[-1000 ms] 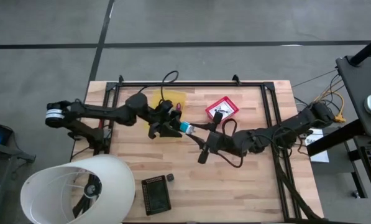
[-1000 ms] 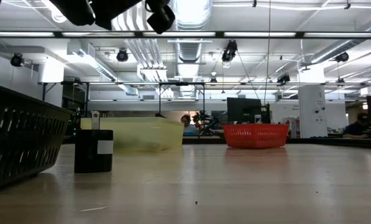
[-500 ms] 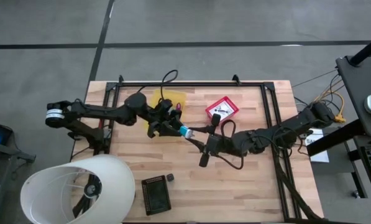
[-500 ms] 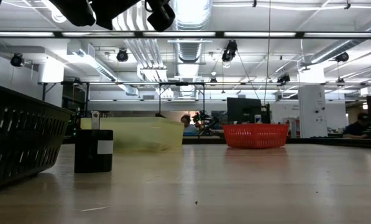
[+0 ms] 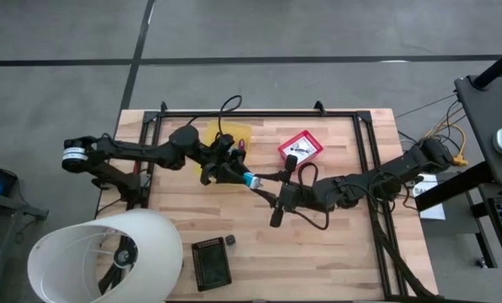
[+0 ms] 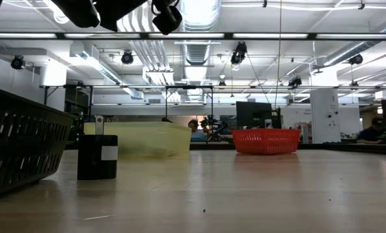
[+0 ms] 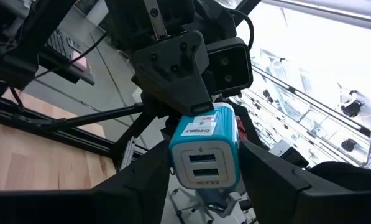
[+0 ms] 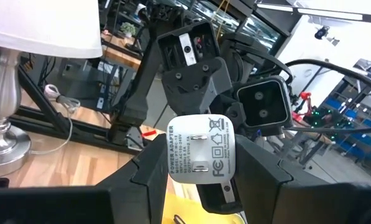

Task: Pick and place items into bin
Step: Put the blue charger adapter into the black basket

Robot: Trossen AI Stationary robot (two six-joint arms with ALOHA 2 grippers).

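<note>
I see one blue-white USB charger [image 5: 250, 178] midair, pinched by both left claw [image 5: 244, 175] and right claw [image 5: 261, 187]. Three bins on counter [image 5: 335, 244]: one yellow [image 5: 225, 135], one red [image 5: 300, 146], one black.

Bright overhead ceiling lights; left wrist view glares.

Mid-table [image 5: 335, 244], above the surface: left gripper [image 5: 238, 174] and right gripper [image 5: 267, 195] meet tip to tip, a USB charger block [image 5: 250, 178] between them, both sets of fingers [image 7: 141, 180] closed on it. Behind the left gripper a flat bin [image 5: 223, 147] lies on the table; a second bin [image 5: 300, 148] sits to its right, behind the right gripper. At the near edge a basket [image 5: 210, 263] rests with a small box [image 5: 230, 241] just beside its far right corner; a lamp shade [image 5: 99, 257] overlaps the table's near left corner.
</note>
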